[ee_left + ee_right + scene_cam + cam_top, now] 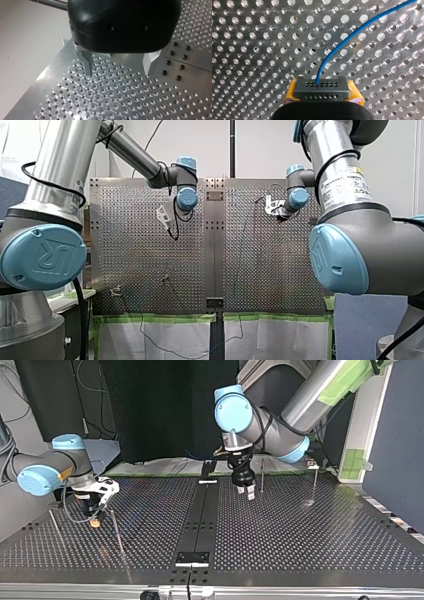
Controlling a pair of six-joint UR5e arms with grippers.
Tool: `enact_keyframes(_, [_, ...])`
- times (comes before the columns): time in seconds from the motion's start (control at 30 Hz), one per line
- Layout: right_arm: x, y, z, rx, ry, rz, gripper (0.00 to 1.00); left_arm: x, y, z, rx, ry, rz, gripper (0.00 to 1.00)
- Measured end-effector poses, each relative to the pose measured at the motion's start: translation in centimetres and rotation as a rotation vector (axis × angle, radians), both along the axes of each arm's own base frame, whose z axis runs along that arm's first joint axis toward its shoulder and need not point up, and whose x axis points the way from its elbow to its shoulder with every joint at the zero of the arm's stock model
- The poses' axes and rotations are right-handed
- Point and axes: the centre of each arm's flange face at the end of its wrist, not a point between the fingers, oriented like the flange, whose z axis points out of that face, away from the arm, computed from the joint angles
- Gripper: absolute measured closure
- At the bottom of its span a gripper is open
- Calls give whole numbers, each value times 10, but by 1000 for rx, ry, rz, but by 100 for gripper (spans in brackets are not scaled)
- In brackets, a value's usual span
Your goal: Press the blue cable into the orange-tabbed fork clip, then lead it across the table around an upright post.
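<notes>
**Right hand pinching the cable, left hand spread over the counter**

Right wrist view: nearest us is our right hand (321, 86), its yellow pads (291, 93) pressed together on the blue cable (362, 28). The cable comes out from between the fingertips. It runs ahead of the hand, bends away in one long curve over the perforated counter (249, 50), and leaves the view. We cannot tell whether it touches the counter along the way.

Left wrist view: the black body of our left hand (118, 71) fills the near field. Its two metal fingers (87, 62) stand spread wide, with only counter holes between them. The tips are well above the surface, near a seam between plates.

Front view: both arms reach to the far part of the counter. Our left hand (165, 219) is on the view's left and our right hand (272, 206) on its right. They are well apart, on either side of the centre strip (215, 245). A thin dark line, the cable, runs from the right hand toward the near edge and hangs over it in a loop. A small fitting (116, 291) sits near that edge at the view's left, too small to make out.

Top view: our right hand (95, 519) is low over the counter at the view's left, between two posts (117, 532). Our left hand (246, 491) hangs right of the strip, just beside a third post (262, 474). The cable is too thin for us to follow here.
</notes>
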Motion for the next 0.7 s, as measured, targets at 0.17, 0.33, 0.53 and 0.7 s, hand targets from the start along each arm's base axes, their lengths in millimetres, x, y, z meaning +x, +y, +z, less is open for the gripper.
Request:
enact_keyframes(0.17, [0, 0, 0, 0, 0, 0, 100, -9, 3, -17, -2, 0, 19, 0])
enact_keyframes(0.33, [0, 0, 0, 0, 0, 0, 100, -15, 7, -34, 3, 2, 31, 0])
enact_keyframes(0.53, [0, 0, 0, 0, 1, 0, 100, -23, 13, -51, 21, 6, 38, 0])
enact_keyframes(0.7, [0, 0, 0, 0, 1, 1, 100, -29, 18, -66, 30, 8, 42, 0])
